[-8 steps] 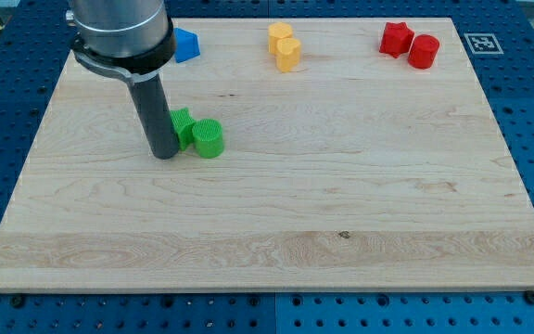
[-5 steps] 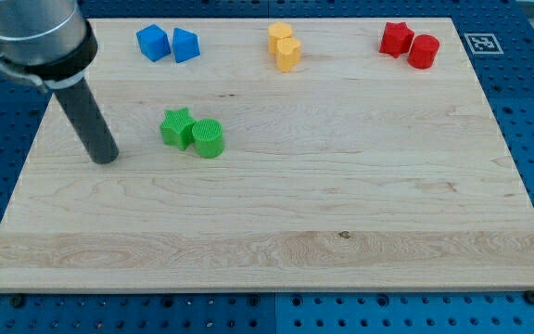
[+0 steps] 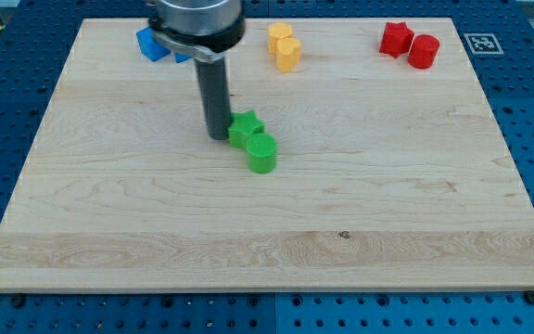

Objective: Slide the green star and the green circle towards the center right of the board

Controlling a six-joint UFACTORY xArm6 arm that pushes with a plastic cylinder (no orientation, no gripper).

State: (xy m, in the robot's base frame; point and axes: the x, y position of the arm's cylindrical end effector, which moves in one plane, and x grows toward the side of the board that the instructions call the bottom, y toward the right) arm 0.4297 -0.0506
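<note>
Two light, stiff blocks, green star (image 3: 245,127) and green circle (image 3: 261,153), touch left of the bench's (image 3: 387,204) centre. No claw here; my tip (image 3: 217,136) presses the star's left side, likely sliding them easily.

Tip (image 3: 218,136) touching the view's left side of the green star (image 3: 245,126); green circle (image 3: 261,153) touching the star, toward the view's bottom right of the tip.
</note>
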